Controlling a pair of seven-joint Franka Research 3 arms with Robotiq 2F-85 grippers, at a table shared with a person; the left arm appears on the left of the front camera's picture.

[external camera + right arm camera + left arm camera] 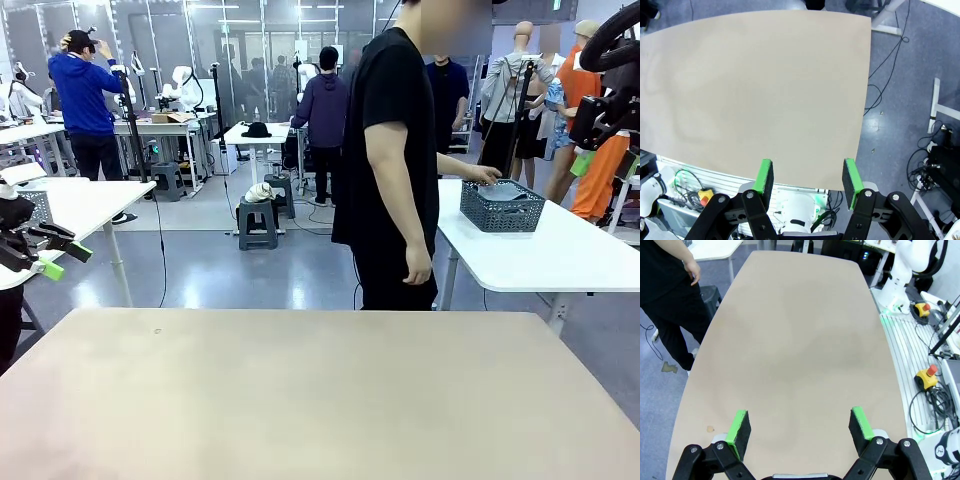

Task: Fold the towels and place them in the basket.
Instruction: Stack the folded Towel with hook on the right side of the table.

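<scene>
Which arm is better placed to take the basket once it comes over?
Right, tentatively. The basket sits on the white side table at picture right, under the person's hand, on the right arm's side. Both the right hand and left hand are open, holding nothing.

Right gripper (807, 181) parted, empty, above beige table (755, 85); cables on floor (895, 100)

Bright even overhead light; faint shadows on table (300, 400); wrist views bowed at edges; focus sharp.
</scene>
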